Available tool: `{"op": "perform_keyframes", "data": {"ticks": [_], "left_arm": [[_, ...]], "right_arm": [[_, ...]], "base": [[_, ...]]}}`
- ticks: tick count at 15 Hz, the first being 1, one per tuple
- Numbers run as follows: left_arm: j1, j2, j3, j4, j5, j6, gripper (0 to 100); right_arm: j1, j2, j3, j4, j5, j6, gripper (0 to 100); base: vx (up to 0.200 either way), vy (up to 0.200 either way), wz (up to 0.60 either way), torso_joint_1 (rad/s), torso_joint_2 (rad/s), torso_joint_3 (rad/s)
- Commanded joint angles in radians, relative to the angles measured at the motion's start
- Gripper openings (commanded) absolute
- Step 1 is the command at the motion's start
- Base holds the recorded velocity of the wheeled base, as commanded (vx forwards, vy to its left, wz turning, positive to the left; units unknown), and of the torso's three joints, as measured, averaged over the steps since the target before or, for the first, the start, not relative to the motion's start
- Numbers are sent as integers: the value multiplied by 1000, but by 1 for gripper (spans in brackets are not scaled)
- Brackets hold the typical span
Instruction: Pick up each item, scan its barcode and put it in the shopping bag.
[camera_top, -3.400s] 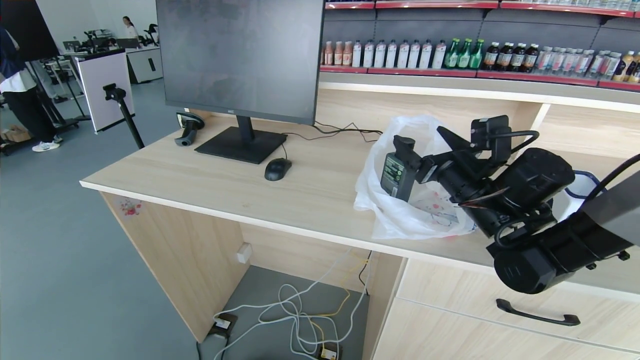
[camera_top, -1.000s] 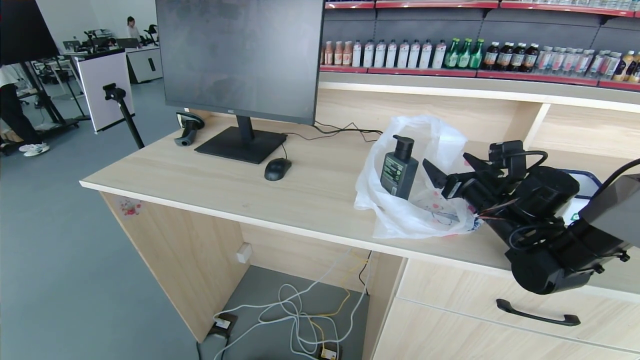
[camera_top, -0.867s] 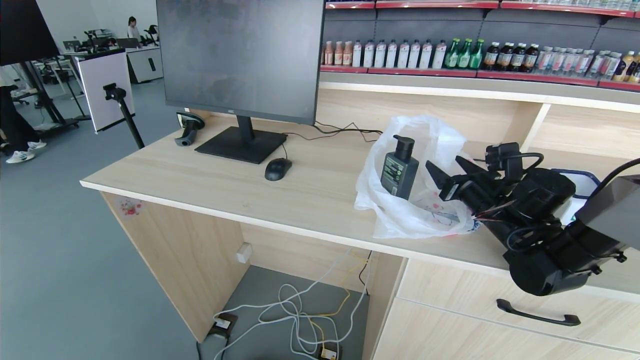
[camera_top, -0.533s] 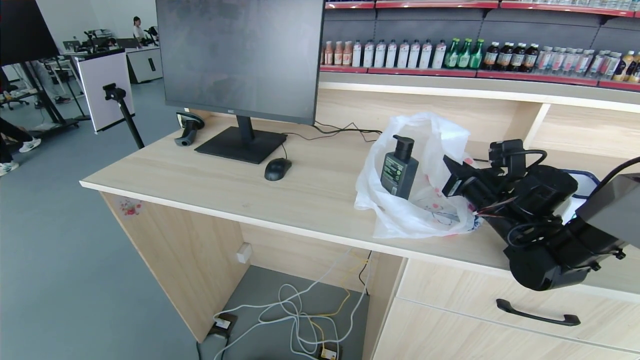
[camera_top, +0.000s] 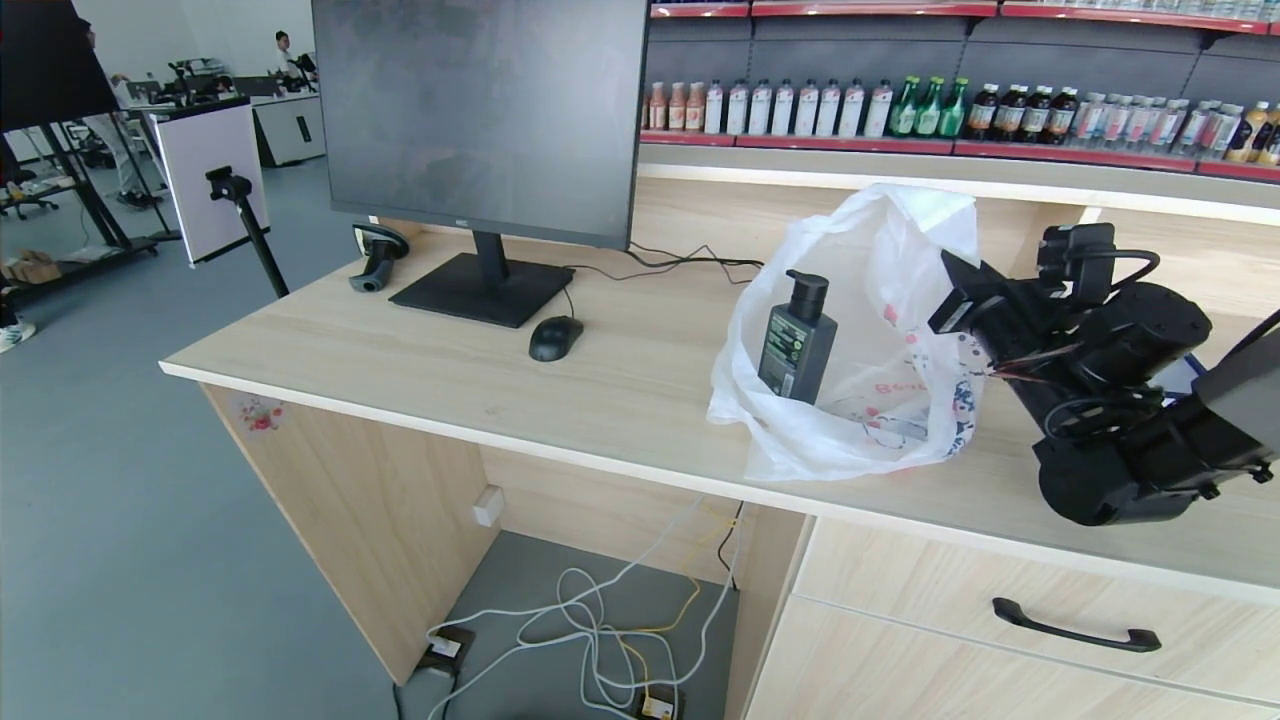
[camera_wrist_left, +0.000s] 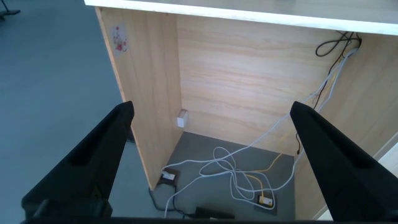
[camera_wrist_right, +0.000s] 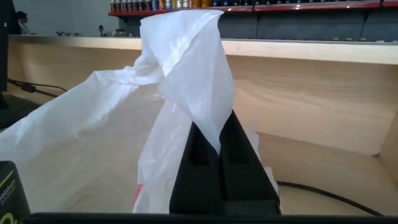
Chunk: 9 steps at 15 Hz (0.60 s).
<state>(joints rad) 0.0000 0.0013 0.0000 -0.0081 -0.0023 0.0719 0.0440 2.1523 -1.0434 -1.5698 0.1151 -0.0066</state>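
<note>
Right end effector (camera_top: 950, 292) has its fingers pressed together on the far-right rim of the shopping bag (camera_top: 800, 440). It holds that rim up high, with white film pinched between the fingers and draped over the tips, so the tips themselves are hard to make out. In the bag's open mouth stands the pump bottle (camera_top: 797, 345), upright, long axis vertical, pump head on top and label facing near-left. Which way the spout points, I can't tell. The bag sits on the bench (camera_top: 450, 350), right of the mouse (camera_top: 555, 338). In the right wrist view the bottle is cut off to a corner at the edge. Left end effector (camera_wrist_left: 211, 109) hangs low before the bench, fingers spread wide, with loose cables (camera_wrist_left: 230, 177) on the floor beyond.
</note>
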Motion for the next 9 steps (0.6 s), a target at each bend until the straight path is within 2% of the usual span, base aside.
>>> {"op": "perform_keyframes", "data": {"ticks": [1, 4, 9], "left_arm": [[0, 0, 0, -1, -1, 0, 100], [0, 0, 0, -1, -1, 0, 100], [0, 0, 0, -1, 1, 0, 100]], "right_arm": [[-47, 3, -26, -1, 17, -9, 0], [-75, 3, -33, -1, 38, -26, 0], [-161, 9, -90, -1, 164, -82, 0]], "base": [[0, 0, 0, 0, 0, 0], [0, 0, 0, 0, 0, 0], [0, 0, 0, 0, 0, 0]]}}
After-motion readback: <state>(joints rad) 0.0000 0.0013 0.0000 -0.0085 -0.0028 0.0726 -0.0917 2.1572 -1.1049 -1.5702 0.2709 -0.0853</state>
